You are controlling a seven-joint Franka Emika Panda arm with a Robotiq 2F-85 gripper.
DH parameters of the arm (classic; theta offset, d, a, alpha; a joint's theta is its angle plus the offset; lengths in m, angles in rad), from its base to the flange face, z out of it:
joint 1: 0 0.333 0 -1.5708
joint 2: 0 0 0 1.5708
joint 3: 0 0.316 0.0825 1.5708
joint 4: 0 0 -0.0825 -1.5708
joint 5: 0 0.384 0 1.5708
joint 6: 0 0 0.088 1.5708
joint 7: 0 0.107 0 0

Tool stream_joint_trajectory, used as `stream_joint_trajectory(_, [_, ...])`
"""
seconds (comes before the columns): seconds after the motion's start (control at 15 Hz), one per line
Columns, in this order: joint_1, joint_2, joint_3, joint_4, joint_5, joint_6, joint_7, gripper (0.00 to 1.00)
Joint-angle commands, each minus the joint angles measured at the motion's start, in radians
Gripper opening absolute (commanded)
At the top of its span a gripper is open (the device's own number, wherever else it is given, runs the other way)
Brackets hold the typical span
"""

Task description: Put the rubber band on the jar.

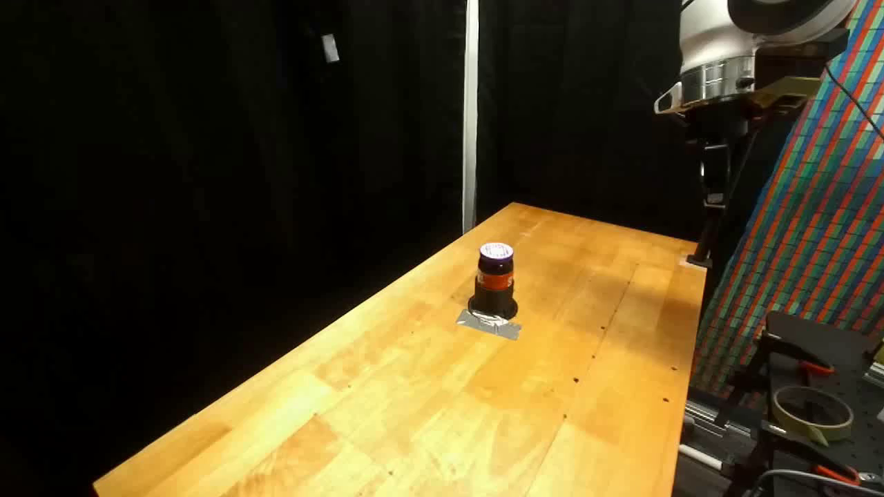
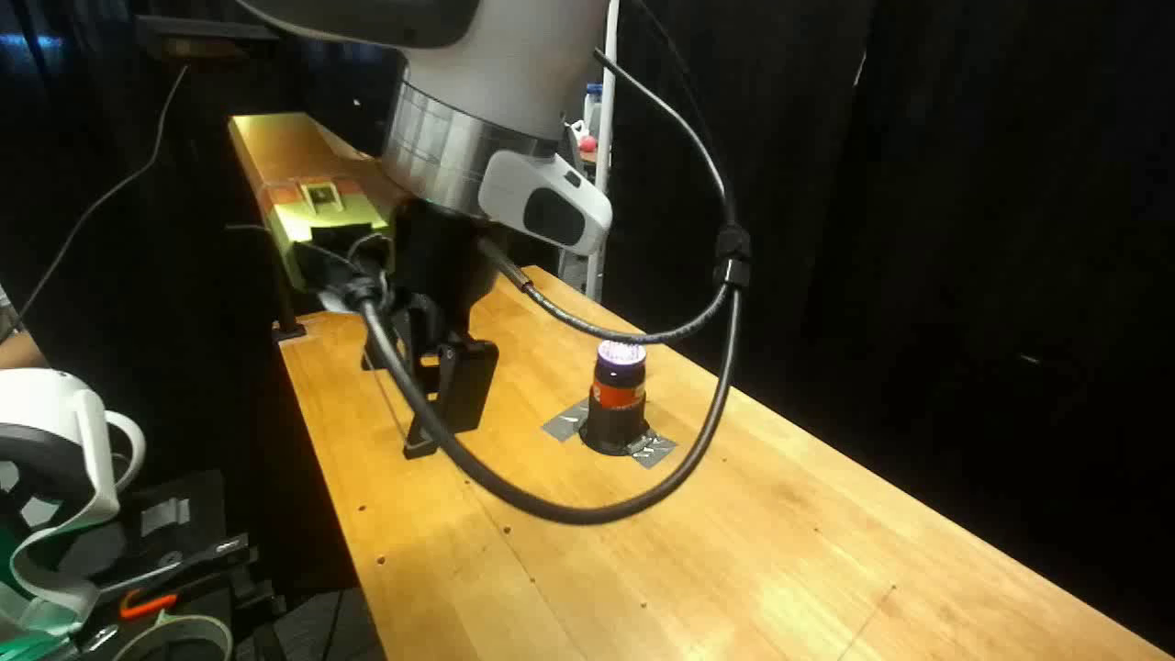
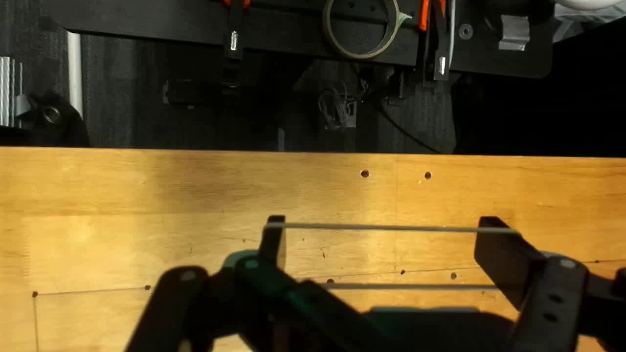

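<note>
The jar stands upright on the wooden table (image 1: pixel 428 414). It has a pale lid, dark top and orange-red stripe, and shows in both exterior views (image 1: pixel 496 279) (image 2: pixel 619 395). Its lower part sits in a black round base (image 1: pixel 494 301). The jar is out of the wrist view. My gripper (image 3: pixel 381 228) is open, with its fingers wide apart. A thin grey rubber band (image 3: pixel 378 227) is stretched around the two fingers, with two strands spanning the gap. In an exterior view my gripper (image 2: pixel 397 402) hangs above the table, to the side of the jar and apart from it.
Grey tape (image 1: pixel 488 324) fixes the base to the table. A thick black cable (image 2: pixel 587 516) loops from the arm and passes near the jar in that view. Beyond the table edge is a dark shelf with a tape roll (image 1: pixel 811 413). Black curtains (image 1: pixel 242 207) stand behind.
</note>
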Motion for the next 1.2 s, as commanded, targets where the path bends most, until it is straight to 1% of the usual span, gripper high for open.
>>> stream_joint_trajectory(0.0, [-0.016,0.001,0.016,0.004,0.004,-0.003,-0.003,1.00])
stream_joint_trajectory(0.27, [-0.016,0.000,0.016,0.007,0.004,-0.003,-0.003,1.00])
stream_joint_trajectory(0.33, [-0.006,0.017,0.037,0.027,0.029,0.085,0.063,1.00])
stream_joint_trajectory(0.53, [0.019,0.133,0.090,0.135,0.062,0.276,0.163,1.00])
stream_joint_trajectory(0.67, [0.028,0.227,0.126,0.228,0.039,0.342,0.225,1.00])
stream_joint_trajectory(0.8, [0.035,0.335,0.161,0.336,-0.009,0.346,0.290,1.00])
stream_joint_trajectory(0.93, [0.049,0.446,0.181,0.456,-0.056,0.306,0.350,1.00])
stream_joint_trajectory(1.13, [0.067,0.596,0.200,0.616,-0.048,0.219,0.333,1.00])
